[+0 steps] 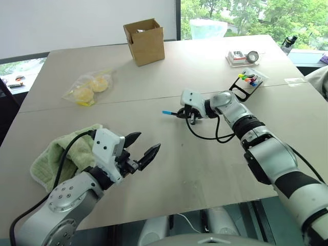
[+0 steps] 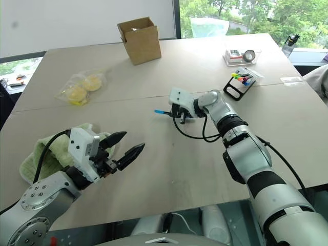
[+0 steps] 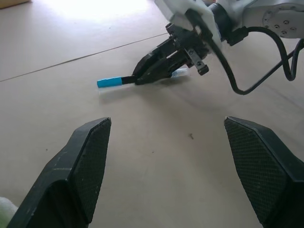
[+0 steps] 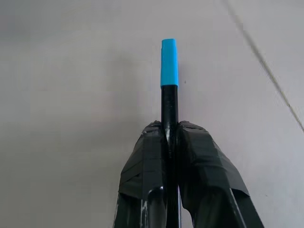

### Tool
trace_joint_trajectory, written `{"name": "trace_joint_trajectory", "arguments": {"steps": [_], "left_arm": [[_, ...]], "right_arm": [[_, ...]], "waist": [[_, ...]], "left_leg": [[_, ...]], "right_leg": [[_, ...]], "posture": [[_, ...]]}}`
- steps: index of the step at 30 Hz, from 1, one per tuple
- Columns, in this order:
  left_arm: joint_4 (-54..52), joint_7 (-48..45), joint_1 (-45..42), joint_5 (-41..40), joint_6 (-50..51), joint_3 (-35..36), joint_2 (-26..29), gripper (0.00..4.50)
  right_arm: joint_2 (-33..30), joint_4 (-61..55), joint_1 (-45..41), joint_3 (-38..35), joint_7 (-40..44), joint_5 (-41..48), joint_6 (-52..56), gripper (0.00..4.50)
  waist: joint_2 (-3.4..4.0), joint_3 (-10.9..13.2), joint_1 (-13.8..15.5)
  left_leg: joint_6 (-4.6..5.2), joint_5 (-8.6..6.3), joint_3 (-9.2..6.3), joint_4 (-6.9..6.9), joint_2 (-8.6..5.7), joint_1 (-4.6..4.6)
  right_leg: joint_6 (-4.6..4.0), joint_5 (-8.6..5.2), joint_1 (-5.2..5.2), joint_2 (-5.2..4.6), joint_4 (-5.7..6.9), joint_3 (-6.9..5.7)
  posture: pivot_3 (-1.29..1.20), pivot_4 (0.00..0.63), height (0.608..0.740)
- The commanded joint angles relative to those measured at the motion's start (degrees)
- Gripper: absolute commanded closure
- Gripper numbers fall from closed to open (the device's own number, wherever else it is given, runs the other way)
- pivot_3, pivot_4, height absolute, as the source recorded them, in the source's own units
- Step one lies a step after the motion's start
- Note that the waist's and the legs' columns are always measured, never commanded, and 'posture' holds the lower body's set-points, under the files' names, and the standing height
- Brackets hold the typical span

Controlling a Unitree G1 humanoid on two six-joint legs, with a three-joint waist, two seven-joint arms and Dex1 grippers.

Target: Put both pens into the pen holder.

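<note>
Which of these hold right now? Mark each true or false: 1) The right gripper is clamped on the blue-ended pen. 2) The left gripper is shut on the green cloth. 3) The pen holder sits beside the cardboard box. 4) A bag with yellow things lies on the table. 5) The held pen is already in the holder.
1) True: the right gripper is shut on the blue-ended pen.
2) False: the left gripper is open, holding nothing; the green cloth lies beside it.
3) False: the pen holder stands far from the cardboard box.
4) True: the bag lies on the table.
5) False: it is out over the table.
</note>
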Motion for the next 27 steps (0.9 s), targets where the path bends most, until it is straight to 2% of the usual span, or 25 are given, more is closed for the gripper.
{"name": "trace_joint_trajectory", "arguments": {"steps": [1, 6, 9, 11, 13, 16, 22, 23, 25, 27], "left_arm": [[-2.3, 0.5, 0.2, 0.2, -1.3, 0.5, -0.6, 0.58], [-2.0, 0.5, -0.3, 0.5, -1.3, -0.7, -1.4, 0.58], [-0.8, 0.2, -1.8, 0.4, -1.2, -1.4, -1.6, 0.58], [0.0, -0.2, -2.8, 0.3, -1.1, -1.6, -1.5, 0.58], [0.6, -0.9, -3.6, 0.3, -0.8, -1.7, -1.1, 0.58], [1.1, -1.7, -4.1, 0.3, -0.6, -1.7, -0.6, 0.58], [1.5, -2.4, -4.5, 0.4, -0.3, -1.7, -0.2, 0.58], [1.3, -2.4, -4.5, 0.4, -0.3, -1.8, -0.2, 0.58], [1.0, -2.2, -4.2, 0.7, -0.3, -2.2, -0.5, 0.58], [0.8, -2.1, -3.9, 1.0, -0.4, -2.6, -0.7, 0.58]], "right_arm": [[-1.5, -6.5, 0.1, -9.0, 1.8, 9.1, 0.1, 4.44], [-4.9, -10.7, 1.1, -17.6, -4.8, 15.4, 6.2, 4.44], [-6.1, -11.9, 2.3, -18.9, -7.7, 16.3, 11.2, 4.44], [-6.6, -14.6, 4.7, -16.1, -7.5, 14.2, 14.6, 4.44], [-8.4, -20.3, 10.0, -6.7, -4.1, 7.2, 17.3, 4.44], [-10.9, -25.6, 15.0, 3.8, -4.3, -2.0, 19.9, 4.44], [-12.3, -28.9, 15.8, 8.9, -1.2, -4.8, 23.1, 4.44], [-12.8, -28.6, 15.5, 9.7, -0.6, -5.6, 22.6, 3.55], [-13.4, -28.0, 14.5, 11.1, 1.4, -6.4, 21.9, 2.83], [-13.2, -26.4, 13.1, 11.6, 0.2, -7.6, 20.7, 1.88]], "waist": [[0.01, 0.0, 0.1], [0.0, 0.0, 0.5], [-0.01, 0.0, 0.3], [-0.03, 0.0, 0.2], [-0.02, 0.0, 0.0], [0.04, 0.0, 0.0], [-0.06, -0.2, 0.3], [-0.09, -0.3, 0.3], [-0.06, -0.3, 0.3], [-0.07, -0.3, 0.3]], "left_leg": [[0.0, 0.0, -0.02, 0.0, 0.0, -0.02], [0.0, 0.0, -0.08, 0.03, -0.03, -0.05], [0.0, 0.0, -0.03, 0.03, -0.02, -0.01], [0.0, 0.0, -0.02, 0.02, -0.01, 0.0], [0.0, 0.0, 0.07, 0.01, 0.01, 0.0], [0.01, 0.0, 0.09, 0.01, 0.01, -0.03], [0.0, 0.0, 0.07, 0.05, 0.0, 0.12], [0.0, 0.0, 0.07, 0.05, 0.0, 0.14], [0.0, 0.0, 0.06, 0.06, 0.0, 0.14], [0.0, 0.0, 0.06, 0.04, -0.01, 0.14]], "right_leg": [[0.0, 0.0, 0.0, -0.01, -0.02, -0.03], [0.0, 0.0, 0.03, -0.05, -0.02, -0.12], [0.0, 0.0, 0.03, -0.04, 0.03, -0.05], [0.0, 0.0, 0.03, -0.03, 0.05, -0.05], [0.0, 0.0, 0.0, -0.01, 0.05, 0.04], [0.0, 0.0, -0.02, -0.02, 0.03, 0.04], [-0.02, 0.02, 0.05, -0.02, 0.09, 0.02], [-0.02, 0.03, 0.08, -0.03, 0.09, 0.02], [-0.02, 0.03, 0.09, -0.03, 0.09, 0.01], [-0.02, 0.03, 0.08, -0.03, 0.05, 0.01]], "posture": [[0.0, 0.15, 0.74], [0.0, 0.15, 0.74], [0.0, 0.15, 0.74], [0.0, 0.15, 0.74], [0.0, 0.15, 0.74], [0.0, 0.15, 0.74], [0.0, 0.15, 0.74], [0.0, 0.15, 0.74], [0.0, 0.15, 0.74], [0.0, 0.15, 0.74]]}}
